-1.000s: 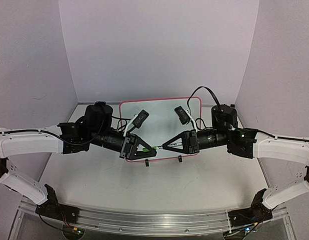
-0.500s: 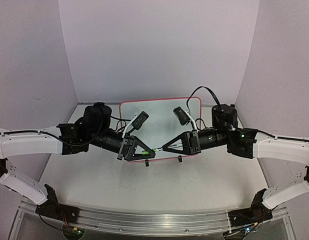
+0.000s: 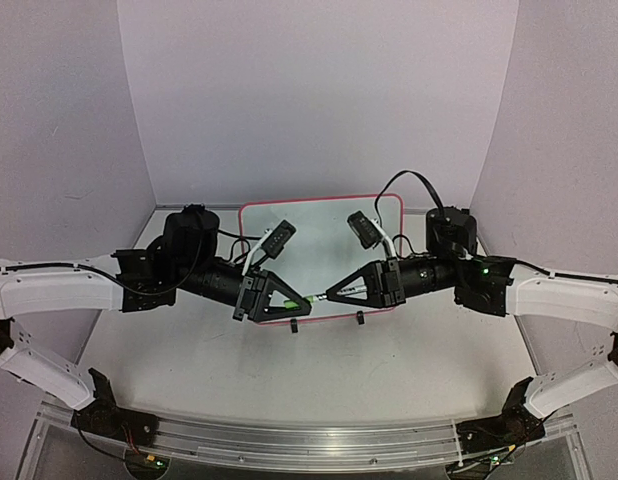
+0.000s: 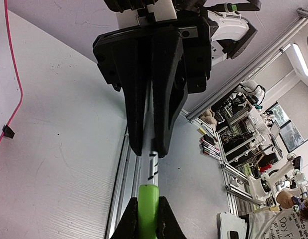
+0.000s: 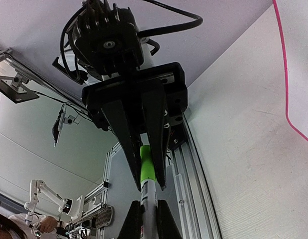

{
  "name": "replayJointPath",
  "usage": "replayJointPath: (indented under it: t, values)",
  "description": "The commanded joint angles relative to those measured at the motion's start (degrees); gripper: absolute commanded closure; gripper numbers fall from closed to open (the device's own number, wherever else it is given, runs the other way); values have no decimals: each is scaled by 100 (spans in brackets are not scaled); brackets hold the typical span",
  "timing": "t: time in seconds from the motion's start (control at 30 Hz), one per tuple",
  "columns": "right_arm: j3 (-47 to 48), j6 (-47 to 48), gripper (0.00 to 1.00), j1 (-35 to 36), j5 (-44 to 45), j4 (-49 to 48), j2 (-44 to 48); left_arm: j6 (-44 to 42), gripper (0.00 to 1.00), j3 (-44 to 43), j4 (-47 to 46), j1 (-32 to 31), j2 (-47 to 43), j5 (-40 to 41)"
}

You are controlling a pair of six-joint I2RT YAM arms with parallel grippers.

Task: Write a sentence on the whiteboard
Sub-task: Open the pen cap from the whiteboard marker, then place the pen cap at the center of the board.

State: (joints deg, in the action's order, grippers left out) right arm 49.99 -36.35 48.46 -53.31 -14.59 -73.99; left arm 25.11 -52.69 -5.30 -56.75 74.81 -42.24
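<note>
The whiteboard (image 3: 324,235) stands upright at the back of the table, white with a red-pink rim and two black clip feet. No writing shows on its visible part; the sentence is not in view. A marker with a green cap (image 3: 311,297) and a white barrel hangs level in front of the board, held between both grippers. My left gripper (image 3: 305,300) is shut on the green cap (image 4: 148,201). My right gripper (image 3: 331,293) is shut on the white barrel (image 5: 149,206). The two gripper tips nearly meet. The board's rim also shows in the left wrist view (image 4: 16,74) and the right wrist view (image 5: 285,74).
The table stands inside a white booth with walls at the back and both sides. An aluminium rail (image 3: 309,440) runs along the near edge between the arm bases. Each wrist camera (image 3: 279,238) rises above its gripper in front of the board.
The left arm has drawn back a little to the left, and the gap between the two gripper tips is slightly wider. The marker stays held by both grippers.
</note>
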Motion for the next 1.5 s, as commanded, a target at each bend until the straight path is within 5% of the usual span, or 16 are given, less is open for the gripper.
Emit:
replayJointPath:
  t: [0.0, 0.37, 0.73, 1.0, 1.47]
  values:
    - [-161, -52, 100, -365, -118, -79, 335, -1, 100, 151, -77, 27, -453, -62]
    - [-399, -80, 100, -873, -200, -28, 726, -156, 100, 499, 519, 84, -698, 608]
    - [-299, 792, 100, -862, 1735, 1888, 1056, 533, 100, 915, 1427, -261, 517, 3391]
    - [-311, 752, 100, -803, 2076, 2110, 954, 611, 99, 659, 1065, -486, 1359, 3513]
    - [-305, 788, 100, -694, 2262, 2176, 847, 619, 82, 488, 1418, -497, 1823, 3766]
